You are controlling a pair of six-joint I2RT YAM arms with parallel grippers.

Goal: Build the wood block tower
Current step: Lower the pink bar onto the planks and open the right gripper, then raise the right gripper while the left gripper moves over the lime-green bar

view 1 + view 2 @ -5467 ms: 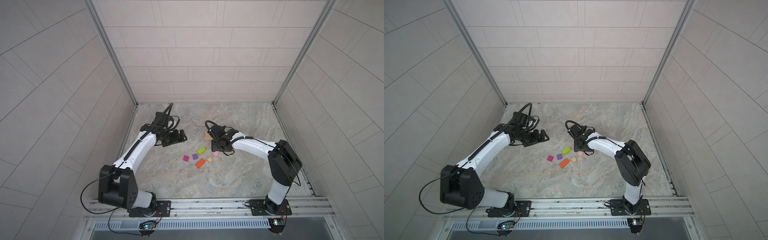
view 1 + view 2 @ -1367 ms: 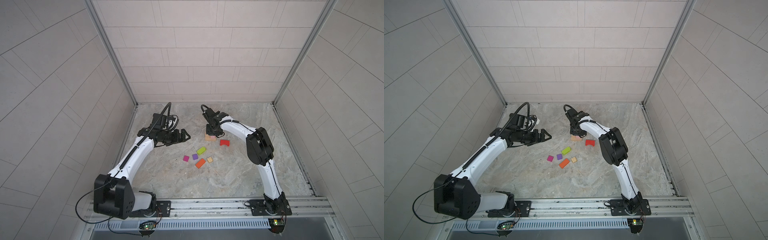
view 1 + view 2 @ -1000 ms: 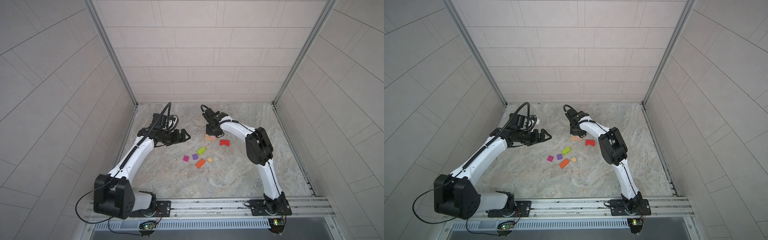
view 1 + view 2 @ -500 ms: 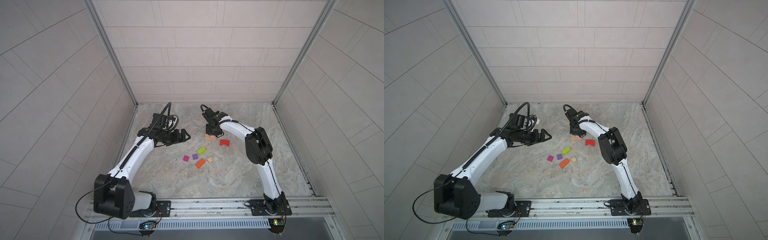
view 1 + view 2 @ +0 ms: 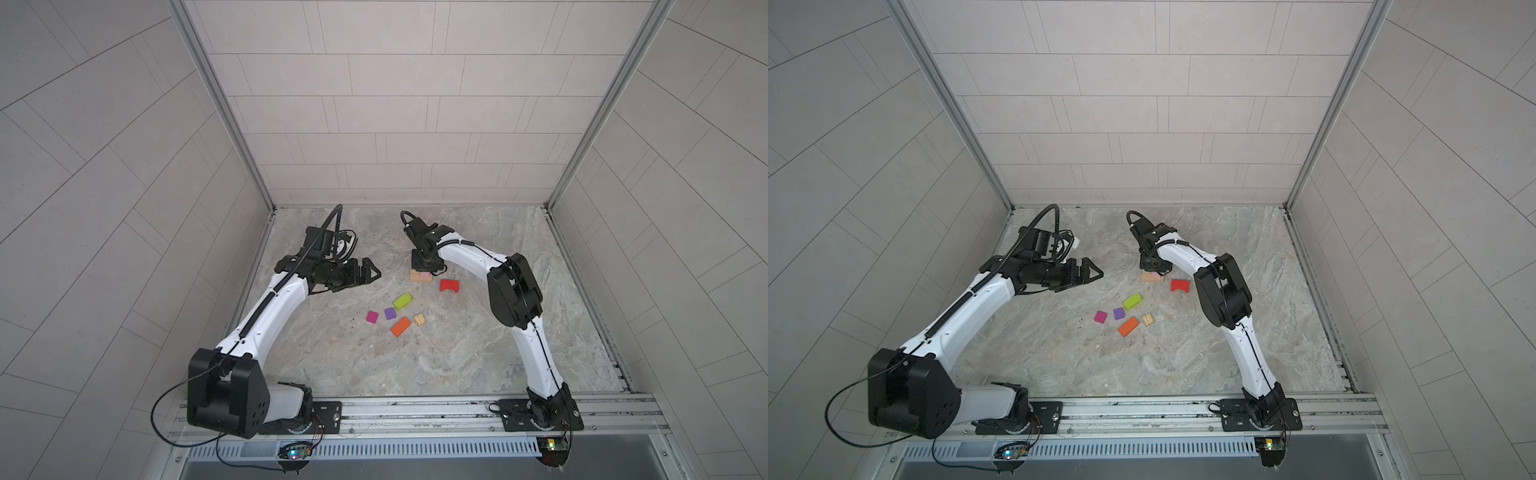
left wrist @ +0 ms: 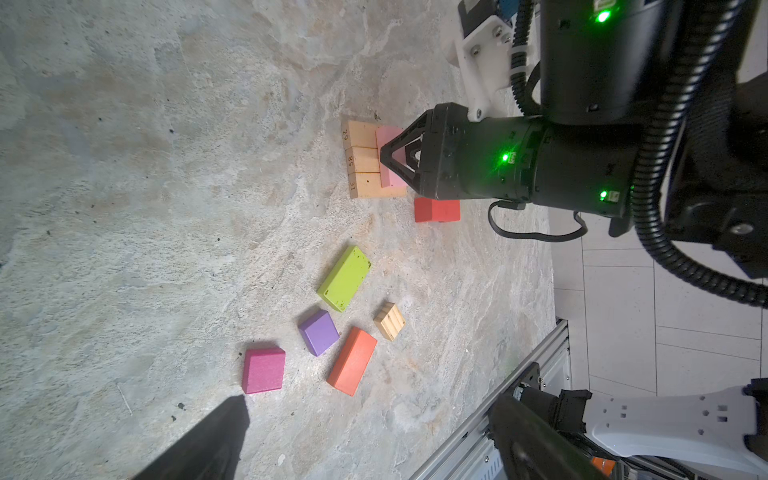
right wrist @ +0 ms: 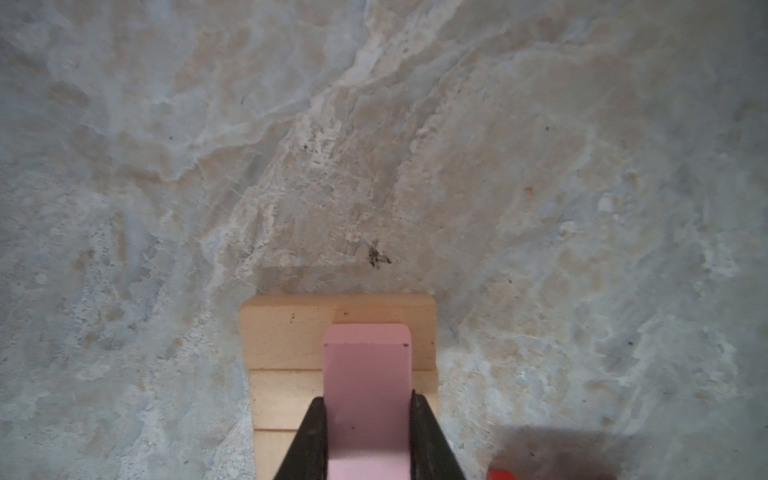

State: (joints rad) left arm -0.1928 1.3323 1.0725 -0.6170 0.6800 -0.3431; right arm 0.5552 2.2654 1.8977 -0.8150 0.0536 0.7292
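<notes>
The right tool (image 7: 368, 400) pinches the pink block (image 7: 367, 361)

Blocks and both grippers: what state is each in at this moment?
left gripper: fingers open, empty.
right gripper: fingers shut on the pink block.
pink block: gripped, crossing over the tan bars.
tan bars: three flat, side by side.
red arch: loose, beside the tan bars.
green block: loose, flat.
purple cube: loose.
magenta cube: loose.
orange block: loose, flat.
ridged tan piece: loose, flat.
</notes>
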